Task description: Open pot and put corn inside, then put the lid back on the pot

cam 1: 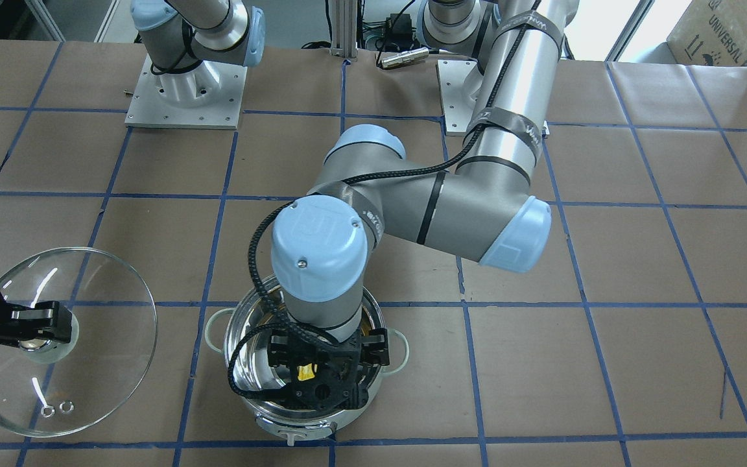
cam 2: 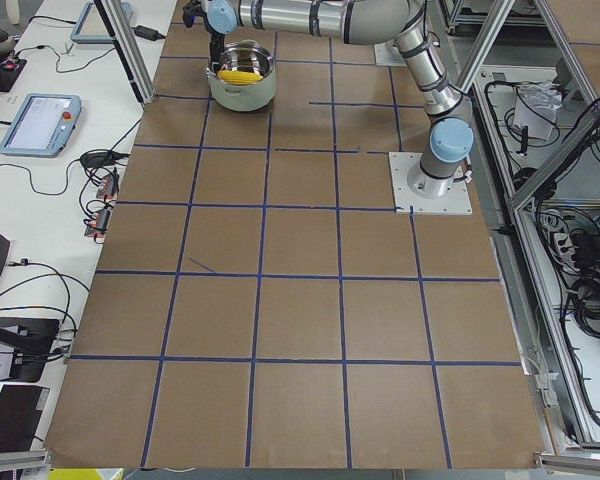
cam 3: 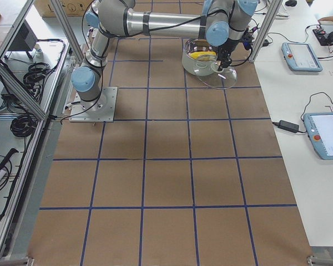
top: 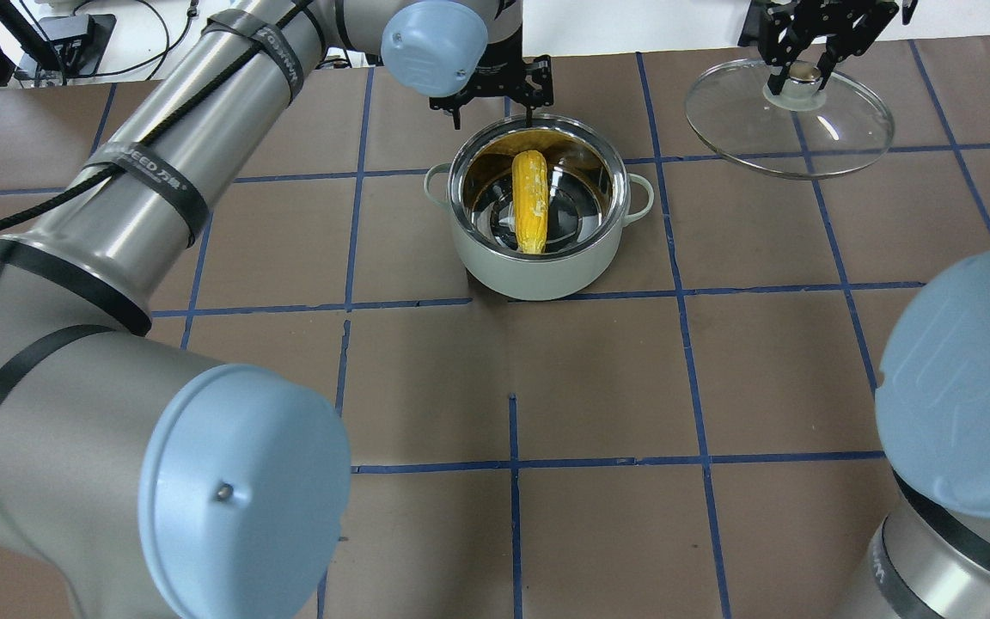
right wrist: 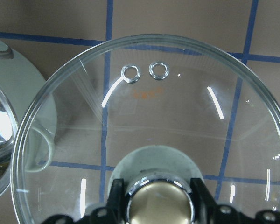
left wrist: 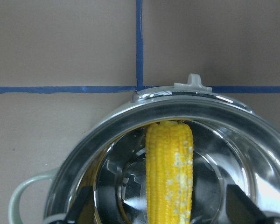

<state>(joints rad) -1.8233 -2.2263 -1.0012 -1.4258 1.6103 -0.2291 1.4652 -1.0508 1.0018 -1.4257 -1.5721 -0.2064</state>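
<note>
Corn first: your yellow corn cob [top: 529, 202] with pale whitish patches lies flat on the bottom of the round, shiny steel pot [top: 538, 273], which has a pale outer wall and two pale looped handles. One end of the cob reaches the rim by the small front tab [left wrist: 192, 81]. You will find the pot standing open near the middle of the edge of the brown paper-covered surface [top: 598, 387] that lies farthest from the robot's bases, among blue tape lines [top: 514, 516].

The left hand [top: 495, 110] hangs over the pot's far side with its fingers [left wrist: 79, 207] apart. In the wrist view one finger shows on either side of the cob, and neither touches it.

Along that same edge, towards the corner on the robot's right, is the round clear glass dome lid [top: 839, 142], off the pot and just beside it. The right hand [top: 797, 76] is clamped on the lid's shiny, cream-based knob [right wrist: 159, 205], a finger pressed to each side. Two small metal-ringed vent holes [right wrist: 124, 73] sit near the lid's rim. The lid is held clear of the surface.
</note>
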